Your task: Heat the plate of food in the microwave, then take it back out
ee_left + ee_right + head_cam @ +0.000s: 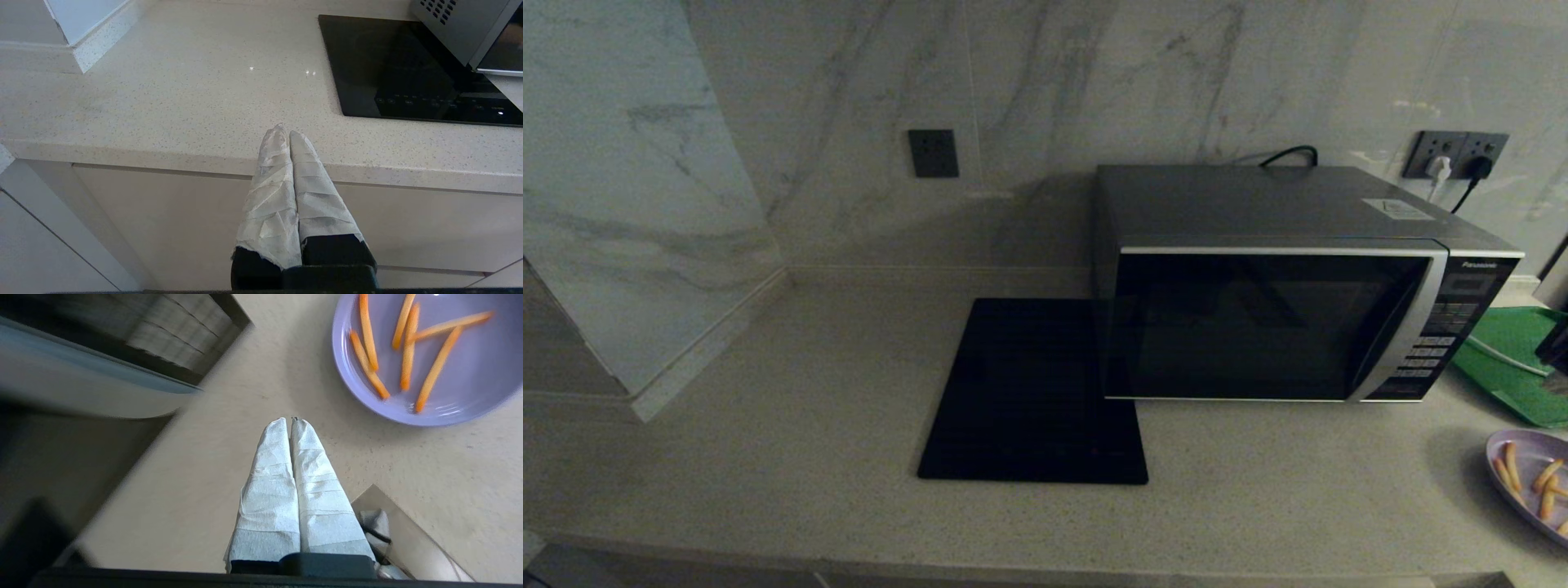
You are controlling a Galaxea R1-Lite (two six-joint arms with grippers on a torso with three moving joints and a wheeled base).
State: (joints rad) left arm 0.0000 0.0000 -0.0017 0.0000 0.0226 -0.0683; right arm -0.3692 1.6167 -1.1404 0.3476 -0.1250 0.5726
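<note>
The silver-grey microwave (1274,318) stands on the counter right of centre, its dark glass door closed. The lilac plate of food (1534,482) with several orange fries lies at the counter's right edge, partly cut off in the head view. The right wrist view shows the plate of food (441,388) close ahead of my right gripper (291,421), whose cloth-wrapped fingers are shut and empty over the counter beside the microwave (102,359). My left gripper (285,131) is shut and empty, held at the counter's front edge, left of the microwave (466,28). Neither gripper shows in the head view.
A flat black glass cooktop (1033,392) lies left of the microwave, partly under it. A green tray (1515,359) sits right of the microwave. Marble walls close the back and left, with wall sockets (1454,155) and cables behind the microwave.
</note>
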